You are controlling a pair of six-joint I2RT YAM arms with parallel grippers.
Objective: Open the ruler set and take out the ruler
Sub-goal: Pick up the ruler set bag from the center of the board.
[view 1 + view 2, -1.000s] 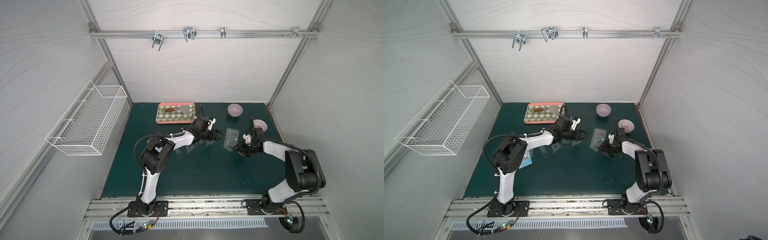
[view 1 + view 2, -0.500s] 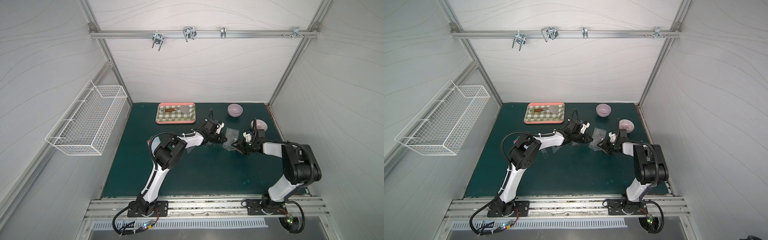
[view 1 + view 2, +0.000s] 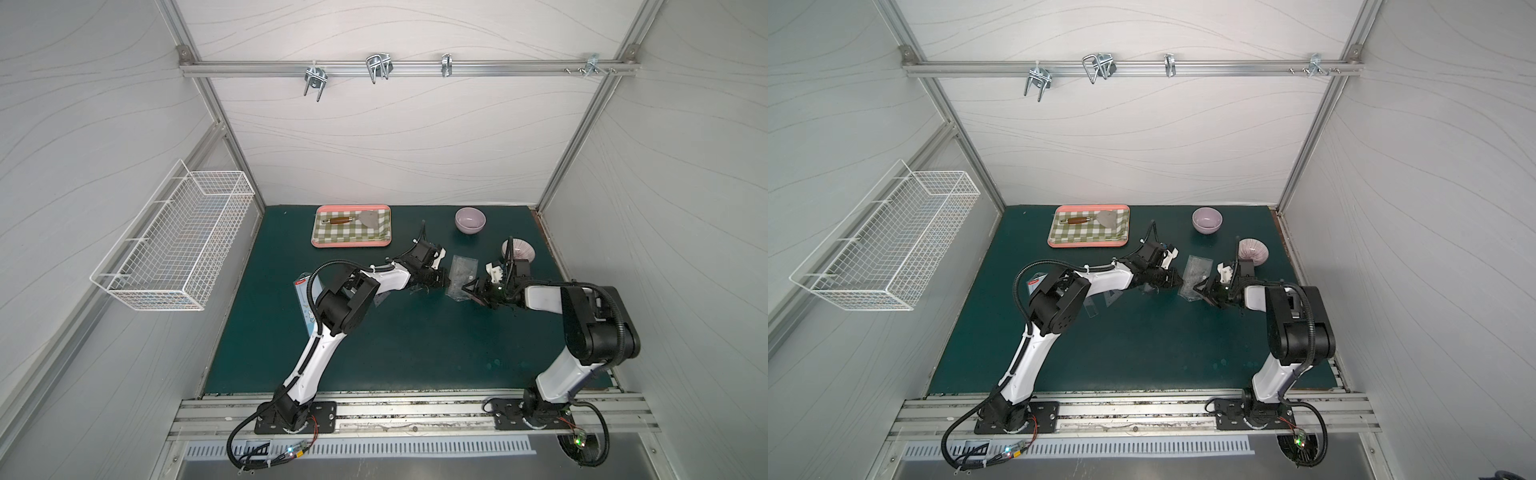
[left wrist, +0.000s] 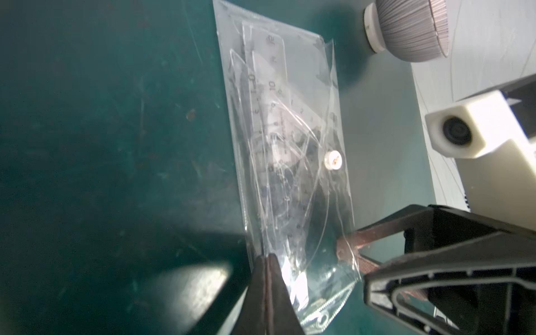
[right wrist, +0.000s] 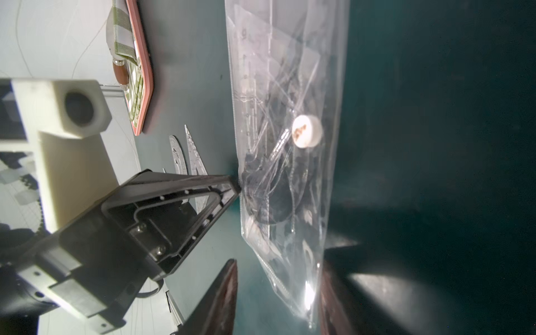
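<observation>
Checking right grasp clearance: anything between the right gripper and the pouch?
Nothing visible. A corner of the pouch sits inside the open right gripper; the left gripper is shut on the opposite edge, out of the way.

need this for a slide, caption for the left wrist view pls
Left gripper pinches the edge of the clear ruler set while the open right gripper straddles its corner.

Two bowls (image 3: 470, 219), one tray (image 3: 351, 246) and one clear pouch (image 3: 462, 274) are sitting on the counter (image 3: 415, 353); one basket (image 3: 174, 245) is hanging
</observation>
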